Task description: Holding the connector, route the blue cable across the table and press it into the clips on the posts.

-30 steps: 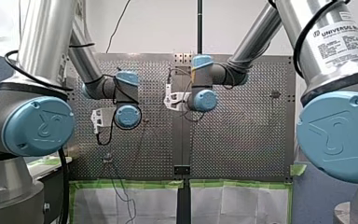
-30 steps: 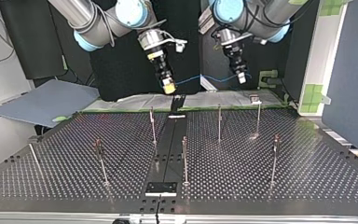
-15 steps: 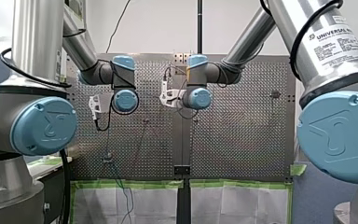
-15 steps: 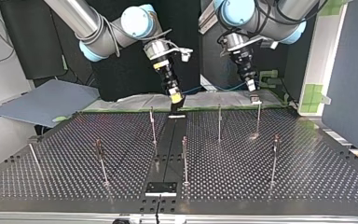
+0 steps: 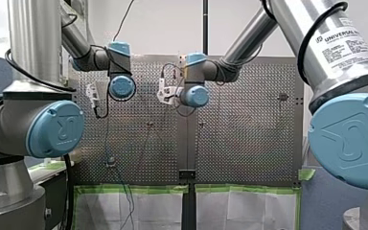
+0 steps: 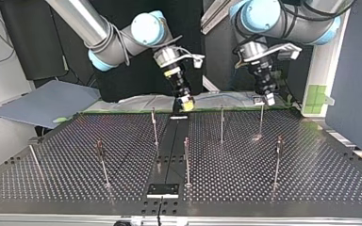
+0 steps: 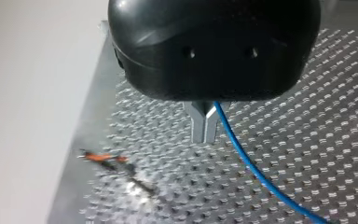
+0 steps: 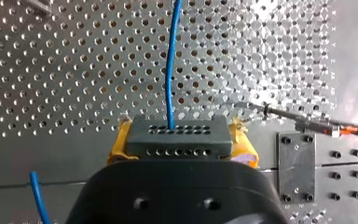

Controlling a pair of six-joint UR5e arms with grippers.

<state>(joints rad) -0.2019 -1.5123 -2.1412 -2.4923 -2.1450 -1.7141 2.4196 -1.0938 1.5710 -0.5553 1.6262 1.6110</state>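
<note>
In the top view my right gripper (image 6: 185, 101) hangs over the table's far edge near the middle, its yellow pads shut on the dark grey connector (image 8: 178, 135). The blue cable (image 8: 170, 60) leaves the connector's face and runs ahead over the perforated table (image 8: 74, 70). My left gripper (image 6: 267, 98) sits at the top view's right, just beside the top of the far right post (image 6: 260, 117). Its metal fingers (image 7: 198, 126) are shut on the blue cable (image 7: 251, 165), which trails away below them. Several thin posts (image 6: 186, 160) stand on the table.
A black rail (image 6: 169, 150) runs down the table's middle. A post with an orange clip (image 8: 317, 123) and a bolted metal plate (image 8: 319, 163) lie beside the connector. A grey-blue sheet (image 6: 47, 101) lies off the top view's left, a dark panel (image 6: 353, 80) at its right.
Both arms have moved higher and toward the top view's right. My left gripper has come up beside the far right post's top, and my right gripper has reached the table's far edge.
</note>
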